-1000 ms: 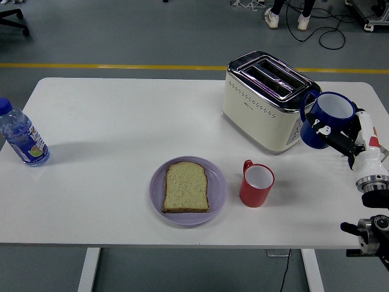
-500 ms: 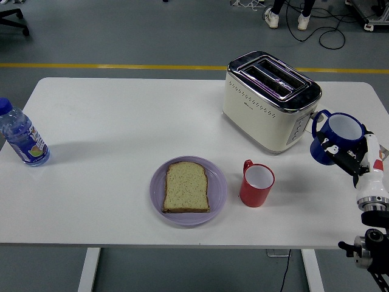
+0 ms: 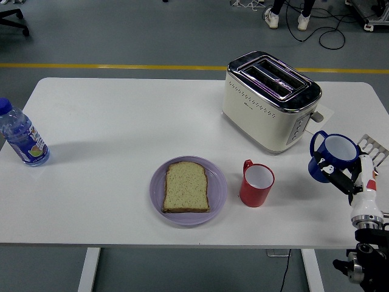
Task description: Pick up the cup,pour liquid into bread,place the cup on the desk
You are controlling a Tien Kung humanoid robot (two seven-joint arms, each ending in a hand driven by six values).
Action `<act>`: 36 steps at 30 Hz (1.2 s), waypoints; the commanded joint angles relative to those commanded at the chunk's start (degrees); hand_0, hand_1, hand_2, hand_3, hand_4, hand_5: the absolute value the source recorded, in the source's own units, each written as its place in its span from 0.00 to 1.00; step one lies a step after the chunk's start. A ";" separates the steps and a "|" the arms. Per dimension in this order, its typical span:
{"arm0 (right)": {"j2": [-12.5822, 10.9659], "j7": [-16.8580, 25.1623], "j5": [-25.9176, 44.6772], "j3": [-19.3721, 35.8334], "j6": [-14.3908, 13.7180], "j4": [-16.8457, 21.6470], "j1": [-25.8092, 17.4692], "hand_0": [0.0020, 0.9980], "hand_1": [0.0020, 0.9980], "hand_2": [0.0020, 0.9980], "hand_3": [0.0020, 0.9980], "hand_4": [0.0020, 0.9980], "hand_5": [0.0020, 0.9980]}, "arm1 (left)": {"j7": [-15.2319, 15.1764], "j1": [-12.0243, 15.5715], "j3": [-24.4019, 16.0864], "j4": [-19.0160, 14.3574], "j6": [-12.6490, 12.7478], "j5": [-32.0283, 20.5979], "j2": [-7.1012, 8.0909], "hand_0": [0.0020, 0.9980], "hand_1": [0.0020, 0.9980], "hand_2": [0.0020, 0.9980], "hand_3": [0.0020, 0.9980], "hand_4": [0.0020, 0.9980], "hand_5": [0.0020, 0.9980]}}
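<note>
Bread on plate; mug right; toaster behind; bottle far left.

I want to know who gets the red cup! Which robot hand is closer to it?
The right hand. It is to the right of the red cup, holding a blue cup. The left hand is not in the picture at all.

Bright, even overhead light, no harsh glare. Soft short shadows under toaster, red mug & bottle on the white desk. Focus sharp throughout; slight blur maybe at bottom-right corner.
</note>
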 joint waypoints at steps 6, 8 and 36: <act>0.36 3.22 1.43 -1.56 1.14 -3.94 0.64 0.43 0.46 0.58 0.56 0.61 0.00 | -0.02 -0.04 -0.08 -0.01 0.00 0.09 -0.01 0.63 0.64 0.65 0.50 0.24 0.87; 0.43 3.92 1.96 -2.06 1.24 -4.82 0.80 0.43 0.46 0.58 0.56 0.61 0.00 | -0.02 -0.04 -0.11 -0.01 0.00 0.05 -0.02 0.63 0.64 0.65 0.50 0.24 0.87; 2.35 9.92 9.51 -5.60 2.42 -16.55 3.25 0.43 0.46 0.58 0.56 0.63 0.00 | -0.04 0.10 0.24 0.01 -0.01 -0.03 -0.21 0.63 0.64 0.65 0.50 0.24 0.87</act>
